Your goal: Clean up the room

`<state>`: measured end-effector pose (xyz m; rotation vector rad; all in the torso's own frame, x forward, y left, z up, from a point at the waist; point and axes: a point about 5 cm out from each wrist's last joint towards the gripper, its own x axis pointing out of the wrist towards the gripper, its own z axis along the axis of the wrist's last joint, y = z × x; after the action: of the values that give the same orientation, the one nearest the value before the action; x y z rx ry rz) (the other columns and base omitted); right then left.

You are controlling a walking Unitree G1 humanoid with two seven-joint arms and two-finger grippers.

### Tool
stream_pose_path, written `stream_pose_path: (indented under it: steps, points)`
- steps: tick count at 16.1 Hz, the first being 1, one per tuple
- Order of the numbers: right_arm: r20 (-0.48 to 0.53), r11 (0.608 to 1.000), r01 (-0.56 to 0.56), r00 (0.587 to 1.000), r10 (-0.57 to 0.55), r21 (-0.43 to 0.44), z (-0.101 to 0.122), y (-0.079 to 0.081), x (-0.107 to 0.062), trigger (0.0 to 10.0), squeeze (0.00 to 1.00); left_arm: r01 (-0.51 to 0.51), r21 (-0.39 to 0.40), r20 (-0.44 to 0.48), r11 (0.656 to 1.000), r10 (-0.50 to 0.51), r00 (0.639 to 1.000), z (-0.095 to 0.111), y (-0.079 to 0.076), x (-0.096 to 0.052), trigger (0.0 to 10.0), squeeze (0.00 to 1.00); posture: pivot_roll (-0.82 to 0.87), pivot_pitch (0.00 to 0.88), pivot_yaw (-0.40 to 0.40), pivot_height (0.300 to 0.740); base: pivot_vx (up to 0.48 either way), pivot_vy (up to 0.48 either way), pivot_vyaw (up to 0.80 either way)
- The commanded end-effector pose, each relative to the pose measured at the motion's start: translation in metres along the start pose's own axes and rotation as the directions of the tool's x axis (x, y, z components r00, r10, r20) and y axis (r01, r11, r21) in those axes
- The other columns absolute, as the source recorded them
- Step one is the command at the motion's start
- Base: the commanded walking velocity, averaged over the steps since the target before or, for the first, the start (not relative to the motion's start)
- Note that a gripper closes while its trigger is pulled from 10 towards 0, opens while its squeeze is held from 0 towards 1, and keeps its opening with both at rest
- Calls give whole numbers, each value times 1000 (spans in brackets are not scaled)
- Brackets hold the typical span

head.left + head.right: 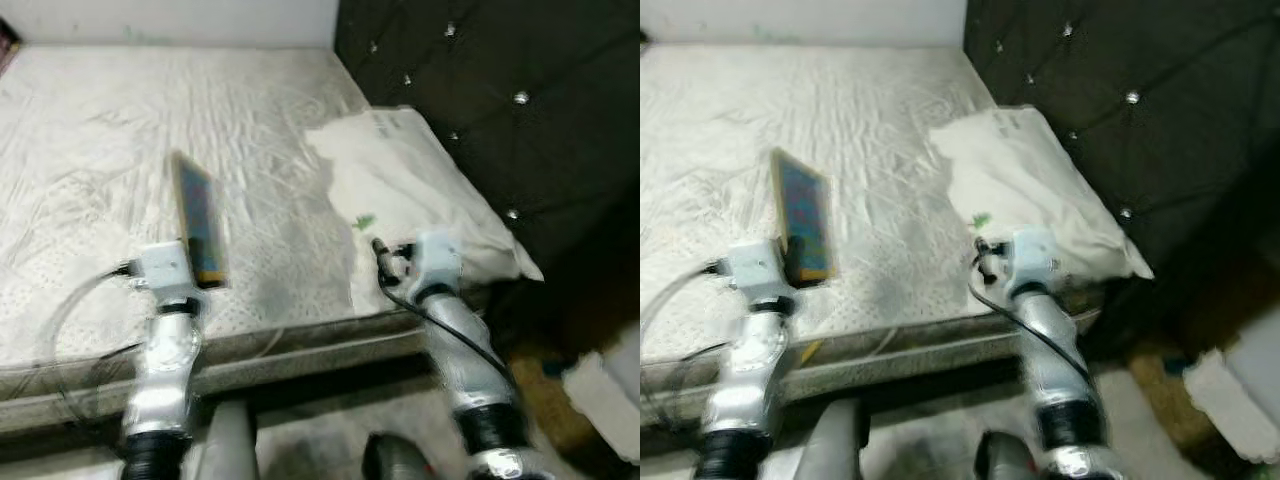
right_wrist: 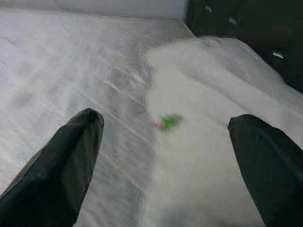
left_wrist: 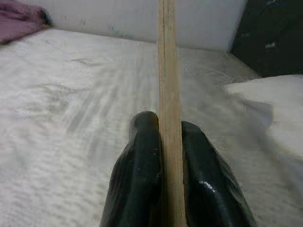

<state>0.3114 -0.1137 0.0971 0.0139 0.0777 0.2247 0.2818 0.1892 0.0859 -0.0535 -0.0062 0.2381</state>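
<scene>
The robot stands at the near edge of a bed [image 1: 100, 120] with a white, wrinkly sheet. Both silver arms reach out over the bed.

The left gripper [image 3: 168, 156] is closed tight on a thin, flat wooden board. The board has a blue, colorful face and a yellow edge. In the left wrist view, the two black fingers [image 3: 139, 170] press on each side of the board's thin edge, and the board stands straight up between them. In the head views, the board is held up above the sheet on the left side of the bed, pointing away from the robot.

The right gripper [image 2: 165, 137] is wide open and holds nothing. Its two black fingers [image 2: 71, 156] are spread far apart. It hangs over the near edge of a white pillow [image 1: 420, 190]. The pillow lies on the right side of the bed, next to a dark padded headboard [image 1: 500, 90] with shiny buttons.

A small green thing [image 2: 169, 121] lies on the pillow, near its left edge. It sits just past the open right gripper, between its fingers in the right wrist view. It is too blurry to tell what it is.

At the far left corner of the bed is a bit of purple cloth [image 3: 19, 19]. A white wall [image 1: 170, 20] is behind the bed.
</scene>
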Motion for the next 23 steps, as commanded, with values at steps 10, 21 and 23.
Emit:
stream_pose_path:
  steps: [10, 21, 23]
  points:
    - [-7, 1000, 13, 1000, -13, -11, -3, -14, -4, 10000, 0, 28, -35, 65, 999, -26, 998, 13, -19, 7, 10000, 0, 86, 0, -50, 616, 156, 0, 0]
    - [4, 1000, -8, 1000, 8, -11, -1, -15, -9, 10000, 0, -42, -313, -229, 949, -33, 973, -8, -49, 31, 10000, 0, 53, 0, -52, 581, 0, 0, 0]
    - [-6, 1000, 7, 1000, -7, -12, -2, -16, -10, 10000, 0, -39, -313, -245, 949, -41, 969, -8, -53, 33, 10000, 0, 48, 0, -50, 561, 0, 0, 0]
